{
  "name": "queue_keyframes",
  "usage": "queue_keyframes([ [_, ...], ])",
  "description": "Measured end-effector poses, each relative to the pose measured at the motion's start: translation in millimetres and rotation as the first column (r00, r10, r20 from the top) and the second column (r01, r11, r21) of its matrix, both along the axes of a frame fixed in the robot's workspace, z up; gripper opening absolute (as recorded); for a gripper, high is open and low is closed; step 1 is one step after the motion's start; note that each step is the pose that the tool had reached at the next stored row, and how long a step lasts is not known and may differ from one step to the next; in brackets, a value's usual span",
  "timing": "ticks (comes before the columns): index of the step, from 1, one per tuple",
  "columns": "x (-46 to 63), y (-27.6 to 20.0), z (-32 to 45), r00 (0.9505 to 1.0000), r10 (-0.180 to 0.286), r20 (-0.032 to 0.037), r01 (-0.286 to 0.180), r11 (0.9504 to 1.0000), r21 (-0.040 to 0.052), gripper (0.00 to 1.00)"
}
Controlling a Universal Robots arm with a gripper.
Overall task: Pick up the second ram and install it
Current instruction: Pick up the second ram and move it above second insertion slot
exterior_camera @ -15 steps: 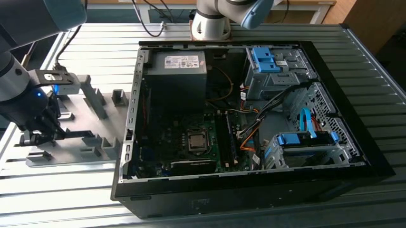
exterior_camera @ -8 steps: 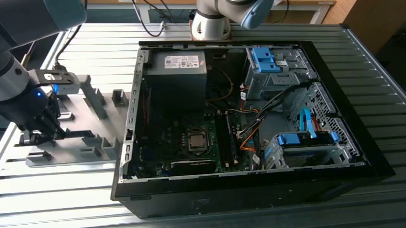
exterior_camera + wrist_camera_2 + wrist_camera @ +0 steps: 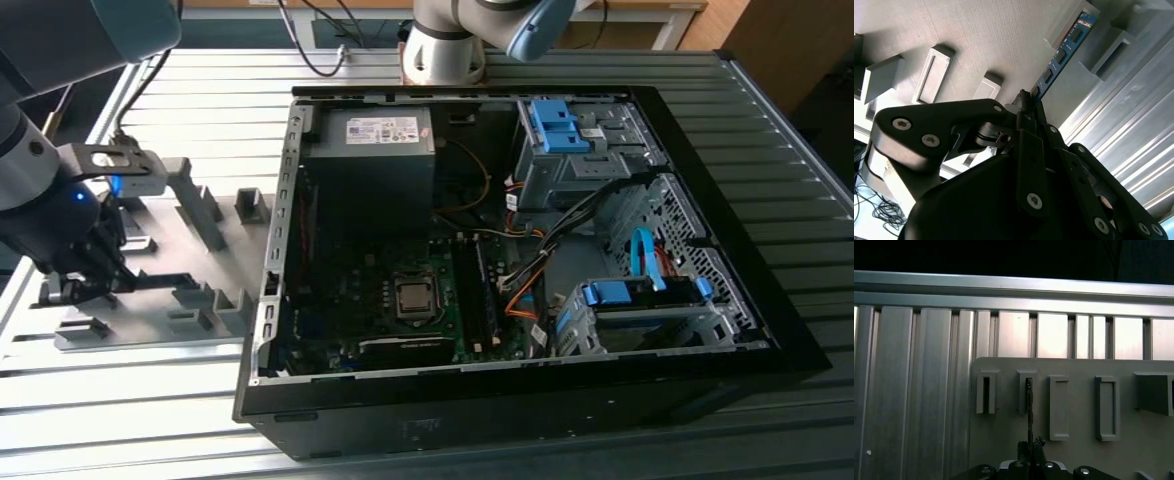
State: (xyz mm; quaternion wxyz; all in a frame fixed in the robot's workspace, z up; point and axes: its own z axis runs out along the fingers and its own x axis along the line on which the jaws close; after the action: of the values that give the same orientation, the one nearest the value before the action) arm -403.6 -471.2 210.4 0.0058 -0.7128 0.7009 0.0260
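Note:
The second ram (image 3: 1064, 50) is a thin blue board with dark chips. In the first wrist view the second ram (image 3: 1029, 410) shows edge-on as a dark line. Its far end sits at a slotted grey block (image 3: 1027, 390) on the fixture plate (image 3: 174, 240). My gripper (image 3: 1026, 97) is shut on the ram's near end, the black fingers meeting around it. In the first wrist view my gripper (image 3: 1030, 444) sits right under the stick. In the exterior view my gripper (image 3: 83, 290) hangs low over the plate's left part, well left of the open computer case (image 3: 534, 380).
The long black memory slots (image 3: 470, 285) lie on the motherboard beside the processor socket (image 3: 414, 298). A power supply (image 3: 376, 135), blue drive cages (image 3: 638, 295) and loose cables crowd the case. Several grey blocks (image 3: 203, 210) stand on the plate. The arm's base (image 3: 447, 50) is behind the case.

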Motion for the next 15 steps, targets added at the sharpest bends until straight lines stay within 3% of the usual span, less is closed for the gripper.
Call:
queue_keyframes([
  [15, 0.0, 0.1, 5.1, 1.0000, 0.000, -0.0001, 0.000, 1.0000, -0.0001, 0.14],
])
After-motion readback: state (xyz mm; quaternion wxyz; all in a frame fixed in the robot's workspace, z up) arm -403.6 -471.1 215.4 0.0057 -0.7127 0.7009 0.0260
